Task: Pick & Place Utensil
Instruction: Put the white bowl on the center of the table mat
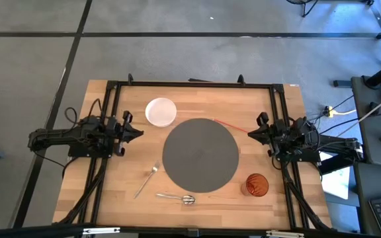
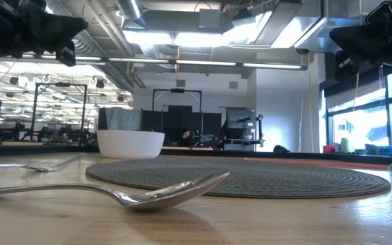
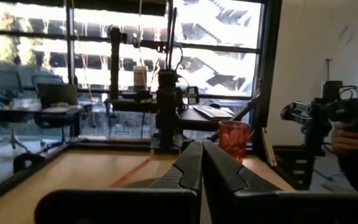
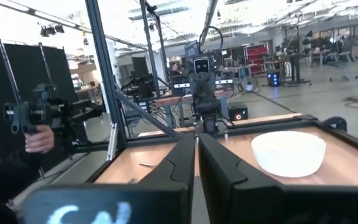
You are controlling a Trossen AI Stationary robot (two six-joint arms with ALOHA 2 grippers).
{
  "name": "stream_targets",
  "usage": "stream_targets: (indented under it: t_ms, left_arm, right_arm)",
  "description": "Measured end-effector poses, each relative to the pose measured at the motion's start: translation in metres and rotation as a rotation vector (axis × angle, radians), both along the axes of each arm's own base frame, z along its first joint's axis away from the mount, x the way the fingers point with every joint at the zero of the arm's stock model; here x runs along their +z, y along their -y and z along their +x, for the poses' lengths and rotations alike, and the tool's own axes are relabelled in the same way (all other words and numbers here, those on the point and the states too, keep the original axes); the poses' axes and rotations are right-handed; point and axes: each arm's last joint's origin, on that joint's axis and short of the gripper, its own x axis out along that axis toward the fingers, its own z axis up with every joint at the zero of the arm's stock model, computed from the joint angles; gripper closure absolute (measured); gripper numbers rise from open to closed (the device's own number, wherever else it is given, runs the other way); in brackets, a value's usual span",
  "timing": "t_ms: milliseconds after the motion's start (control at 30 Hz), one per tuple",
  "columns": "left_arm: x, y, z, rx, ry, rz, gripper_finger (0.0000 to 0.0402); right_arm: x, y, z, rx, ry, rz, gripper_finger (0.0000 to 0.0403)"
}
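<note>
Left gripper (image 1: 139, 133) at frame left and right gripper (image 1: 249, 132) at frame right: both pinched closed, empty; spoon (image 1: 176, 197) and fork (image 1: 147, 180) lie lower centre, untouched

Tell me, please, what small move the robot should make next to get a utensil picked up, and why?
Probably open the left gripper and swing it toward the fork. Both grippers are shut, empty and parked at the table's sides; the right gripper sits farther away. The fork and spoon lie untouched beside the round mat.

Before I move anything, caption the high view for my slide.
Both arms parked at table edges, jaws shut; fork and spoon lie beside the round grey mat.
</note>
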Motion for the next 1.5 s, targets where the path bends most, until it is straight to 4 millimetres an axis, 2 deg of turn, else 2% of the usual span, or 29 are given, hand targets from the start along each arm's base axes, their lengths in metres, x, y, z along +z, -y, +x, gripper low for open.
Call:
stream_targets:
  t_ms: [100, 300, 433, 567, 767, 867, 1067, 1167, 1267, 1367, 1500]
  left_arm:
    - [-0.001, -0.001, 0.0, 0.031, -0.016, -0.025, 0.0398]
    - [-0.007, -0.008, 0.001, 0.251, -0.069, -0.095, 0.0398]
    - [-0.013, -0.01, 0.004, 0.316, -0.132, -0.111, 0.0399]
    - [-0.019, -0.01, 0.007, 0.325, -0.205, -0.074, 0.0399]
    - [-0.023, -0.01, 0.01, 0.301, -0.257, -0.022, 0.04]
    - [-0.024, -0.01, 0.011, 0.306, -0.269, -0.021, 0.0399]
    - [-0.024, -0.01, 0.011, 0.308, -0.27, -0.023, 0.0398]
    - [-0.024, -0.01, 0.011, 0.308, -0.269, -0.026, 0.0398]
    - [-0.024, -0.01, 0.011, 0.308, -0.27, -0.03, 0.0398]
    - [-0.026, -0.01, 0.011, 0.311, -0.289, -0.038, 0.0398]
    - [-0.029, -0.011, 0.01, 0.344, -0.316, -0.049, 0.0398]
  right_arm:
    - [0.0, 0.0, 0.0, -0.006, 0.0, 0.006, 0.0379]
    - [-0.006, 0.005, 0.001, -0.176, -0.053, -0.096, 0.0379]
    - [0.006, 0.005, -0.001, -0.21, 0.065, -0.104, 0.0387]
    - [0.016, 0.005, -0.004, -0.221, 0.171, -0.13, 0.0398]
    - [0.012, 0.006, -0.003, -0.278, 0.126, -0.208, 0.0399]
    - [0.012, 0.009, -0.003, -0.382, 0.118, -0.184, 0.0399]
    - [0.015, 0.01, -0.005, -0.433, 0.142, -0.204, 0.0382]
    - [0.019, 0.01, -0.006, -0.427, 0.171, -0.18, 0.0388]
    - [0.014, 0.008, -0.003, -0.336, 0.116, -0.158, 0.0399]
    - [0.009, 0.006, -0.001, -0.244, 0.07, -0.172, 0.0394]
    - [0.005, 0.005, 0.0, -0.214, 0.022, -0.177, 0.0387]
